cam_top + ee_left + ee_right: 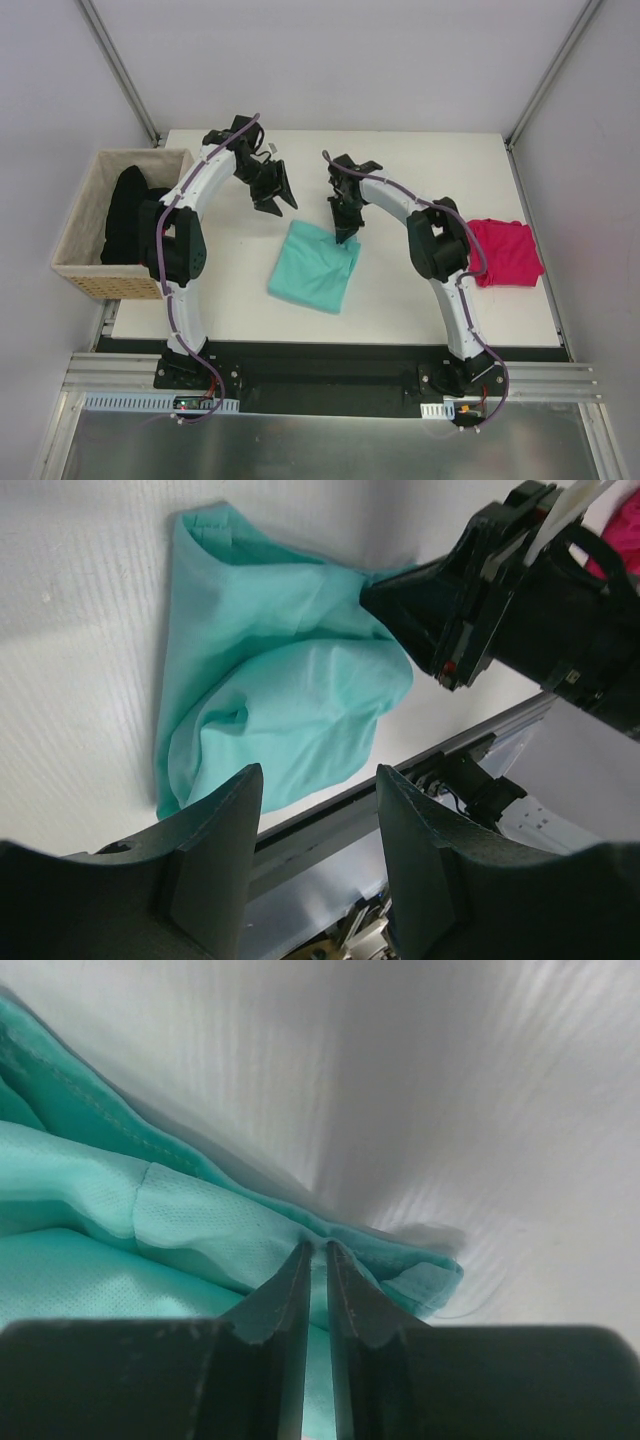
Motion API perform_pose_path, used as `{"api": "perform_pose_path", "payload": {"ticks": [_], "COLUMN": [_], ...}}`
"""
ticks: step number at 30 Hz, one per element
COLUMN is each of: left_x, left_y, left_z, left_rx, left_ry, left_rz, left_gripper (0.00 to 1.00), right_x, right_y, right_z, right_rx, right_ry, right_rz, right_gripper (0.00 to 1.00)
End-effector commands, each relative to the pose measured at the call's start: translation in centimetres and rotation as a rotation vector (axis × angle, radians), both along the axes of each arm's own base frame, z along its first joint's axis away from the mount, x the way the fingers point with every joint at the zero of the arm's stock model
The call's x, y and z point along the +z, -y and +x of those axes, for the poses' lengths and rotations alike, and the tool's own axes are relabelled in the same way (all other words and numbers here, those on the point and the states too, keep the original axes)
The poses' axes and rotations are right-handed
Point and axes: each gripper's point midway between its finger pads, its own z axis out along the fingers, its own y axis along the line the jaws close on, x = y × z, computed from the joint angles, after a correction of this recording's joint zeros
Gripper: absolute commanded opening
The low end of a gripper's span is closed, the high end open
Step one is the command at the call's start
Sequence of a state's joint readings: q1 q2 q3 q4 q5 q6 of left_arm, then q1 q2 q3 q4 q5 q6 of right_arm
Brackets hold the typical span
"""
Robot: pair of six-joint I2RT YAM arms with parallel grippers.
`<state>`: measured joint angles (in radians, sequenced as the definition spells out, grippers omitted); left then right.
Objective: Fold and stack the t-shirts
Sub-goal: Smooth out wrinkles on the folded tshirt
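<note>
A teal t-shirt (313,267) lies folded in a rough square on the middle of the white table (420,170). My right gripper (345,236) is at its far right corner, shut on a fold of the teal t-shirt's hem (200,1225); the right gripper (317,1250) pinches the cloth at its tips. My left gripper (279,200) hangs open just beyond the shirt's far left corner, apart from it. In the left wrist view the left gripper (318,772) holds nothing, and the teal t-shirt (270,670) lies past it. A folded pink t-shirt (503,252) sits at the table's right edge.
A woven basket (85,230) with dark cloth (125,215) in it stands off the table's left edge. Bare table surface lies behind and in front of the teal shirt. The arm bases and a metal rail (330,380) run along the near edge.
</note>
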<state>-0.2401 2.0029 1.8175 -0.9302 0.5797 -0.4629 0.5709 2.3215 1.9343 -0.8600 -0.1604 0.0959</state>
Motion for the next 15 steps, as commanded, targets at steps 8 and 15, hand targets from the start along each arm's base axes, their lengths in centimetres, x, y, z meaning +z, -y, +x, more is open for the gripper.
{"api": "perform_pose_path", "payload": {"ticks": [8,15], "left_x": [1.1,-0.6], "left_y": [-2.7,-3.3], "left_z": [-1.4,-3.1], "left_rx": [0.032,0.022], "left_ry": [0.046,-0.004], "left_rz": [0.075,0.097], "left_gripper": [0.49,0.49], "right_x": [0.8,4.4], "right_y": [0.5,1.5], "right_z": [-3.9,-1.0], "right_rx": [0.062,0.033], "right_ry": [-0.004,0.103], "right_rz": [-0.065,-0.117], "right_gripper": [0.13,0.18]}}
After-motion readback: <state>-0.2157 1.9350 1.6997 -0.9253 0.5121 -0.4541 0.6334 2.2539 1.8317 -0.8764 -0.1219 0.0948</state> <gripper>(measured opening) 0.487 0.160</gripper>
